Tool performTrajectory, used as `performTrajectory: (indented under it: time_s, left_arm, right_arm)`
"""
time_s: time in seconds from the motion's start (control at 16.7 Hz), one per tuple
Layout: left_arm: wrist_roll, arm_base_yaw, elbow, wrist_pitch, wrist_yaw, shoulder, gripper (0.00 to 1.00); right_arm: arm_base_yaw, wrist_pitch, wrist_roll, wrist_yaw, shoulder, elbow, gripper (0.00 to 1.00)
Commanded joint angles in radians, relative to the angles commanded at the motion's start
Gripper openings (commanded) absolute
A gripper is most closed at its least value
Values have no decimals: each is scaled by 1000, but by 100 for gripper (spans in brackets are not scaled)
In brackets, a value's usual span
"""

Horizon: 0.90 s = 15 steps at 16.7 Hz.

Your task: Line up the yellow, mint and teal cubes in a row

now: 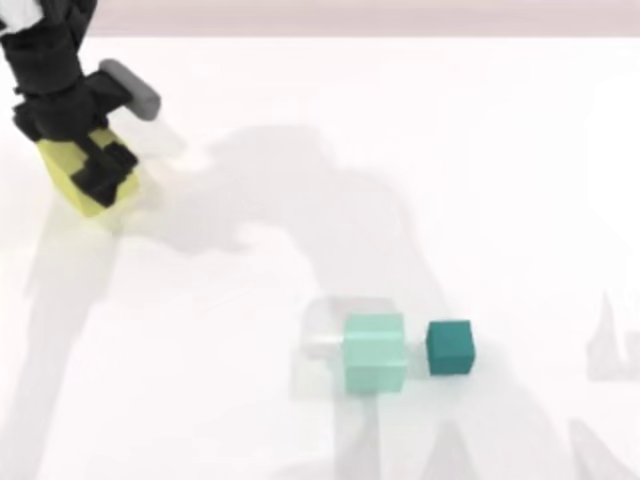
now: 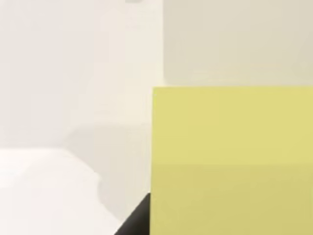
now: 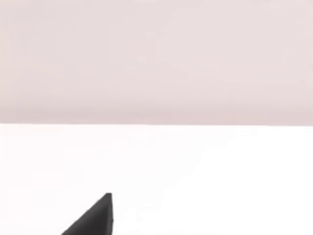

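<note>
Large pale yellow matte cube (image 1: 88,178) at the far left of the white table (image 1: 420,150), tilted, plain faces; it fills the lower right of the left wrist view (image 2: 230,161). Left gripper (image 1: 100,165) clamped on it. Medium light mint green cube (image 1: 375,352) sits near the table's middle front, with the small dark teal cube (image 1: 450,347) just beside it on its right, a narrow gap between. Right gripper: cannot tell its state; one dark fingertip (image 3: 95,218) shows.

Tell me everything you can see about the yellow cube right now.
The yellow cube is a plain, matte, pale yellow block, the largest of the three. It sits at the table's far left, turned at an angle to the table edges, with the left gripper over it and covering part of its top. It stands well apart from the other cubes.
</note>
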Motion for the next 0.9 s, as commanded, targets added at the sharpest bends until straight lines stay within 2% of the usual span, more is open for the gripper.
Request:
performTrajectory:
  time_s: [0.24, 0.6, 0.9]
  left_arm:
    - [-6, 14, 100, -121, 3, -24, 0]
    - [0, -3, 87, -118, 2, -36, 0]
    - [58, -157, -118, -59, -2, -189, 0]
  right_arm:
    - [0, 0, 0, 0, 0, 0, 100]
    - [0, 0, 0, 0, 0, 0, 100]
    - [0, 0, 0, 0, 0, 0, 100]
